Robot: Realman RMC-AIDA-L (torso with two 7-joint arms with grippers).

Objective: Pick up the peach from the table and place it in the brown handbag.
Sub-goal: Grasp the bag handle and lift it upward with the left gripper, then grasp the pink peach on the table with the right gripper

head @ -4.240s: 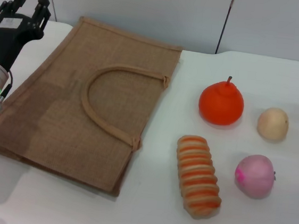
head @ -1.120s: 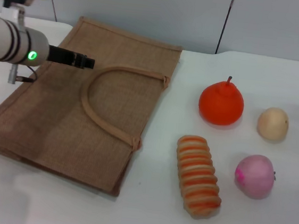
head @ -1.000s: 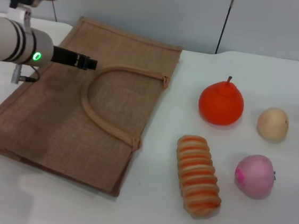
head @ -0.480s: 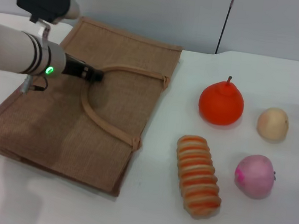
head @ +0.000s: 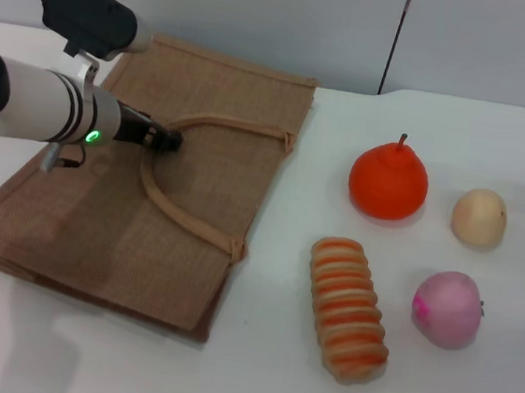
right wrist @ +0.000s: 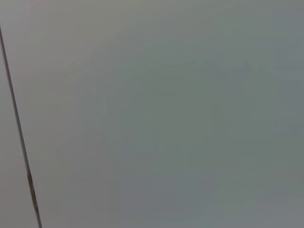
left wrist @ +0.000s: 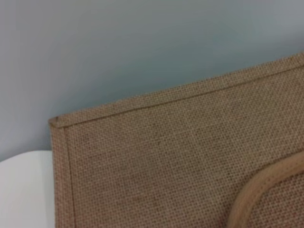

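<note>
The peach point(head: 448, 308), pale pink with a magenta blotch, lies on the white table at the front right. The brown handbag point(head: 100, 226) lies flat on the left, and its looped handle point(head: 185, 217) rests on top of it. My left gripper point(head: 165, 139) reaches in from the left, low over the bag, with its tip at the far left end of the handle loop. The left wrist view shows a corner of the bag point(left wrist: 166, 156) and a piece of the handle point(left wrist: 266, 190). The right gripper is out of view, and its wrist view shows only a grey wall.
An orange-red fruit with a stem point(head: 388, 182) and a beige round fruit point(head: 478, 217) sit behind the peach. A striped bread roll point(head: 347, 309) lies between the bag and the peach. A grey wall stands behind the table.
My left arm swung from the bag's far left corner to over the bag. Its gripper has moved right and down onto the handle's left end. The fruits have not moved.
</note>
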